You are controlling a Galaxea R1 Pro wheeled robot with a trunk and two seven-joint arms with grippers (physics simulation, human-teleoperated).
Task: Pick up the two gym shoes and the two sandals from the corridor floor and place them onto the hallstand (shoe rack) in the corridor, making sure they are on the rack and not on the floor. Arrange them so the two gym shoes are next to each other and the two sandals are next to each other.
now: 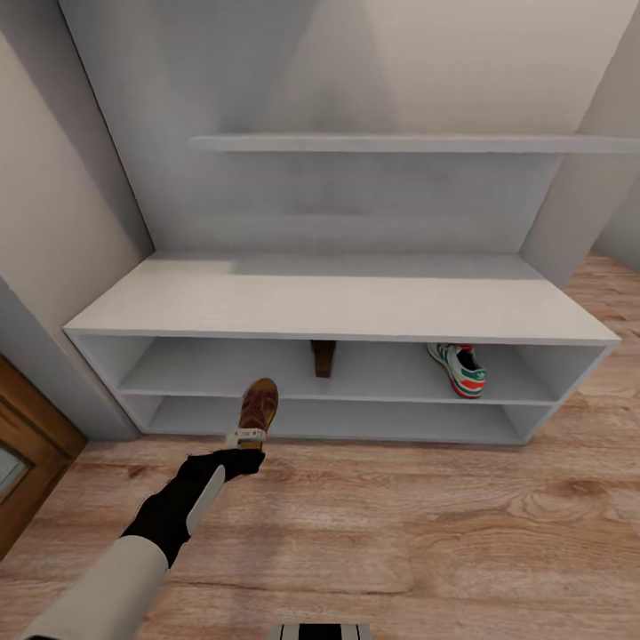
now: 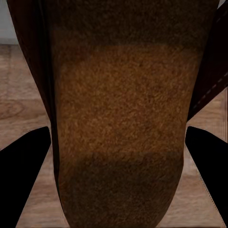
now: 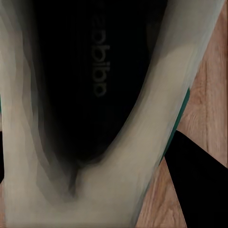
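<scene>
Sandal (image 1: 259, 405) clamped in left claw (image 1: 246, 437), long axis pointing toward hallstand (image 1: 338, 307).

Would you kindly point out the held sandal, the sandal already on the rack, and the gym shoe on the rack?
Held sandal (image 1: 259, 404), head view, footbed.
Racked sandal (image 1: 323, 356), head view, strap.
Gym shoe (image 1: 460, 368), head view, striped side.

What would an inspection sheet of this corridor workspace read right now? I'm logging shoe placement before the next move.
Surface: wood-plank floor; pale hallstand, bench top bare.
Job's things: one sandal and one gym shoe on the upper open shelf, apart; second sandal held in front of the shelves; second gym shoe close up in the right wrist view.
Clutter: nothing seen.
Grippers: left end effector shut on the sandal; right end effector apparently gripping the gym shoe.
Cables: nothing seen.
Surroundings: wooden door frame, floating shelf.
</scene>
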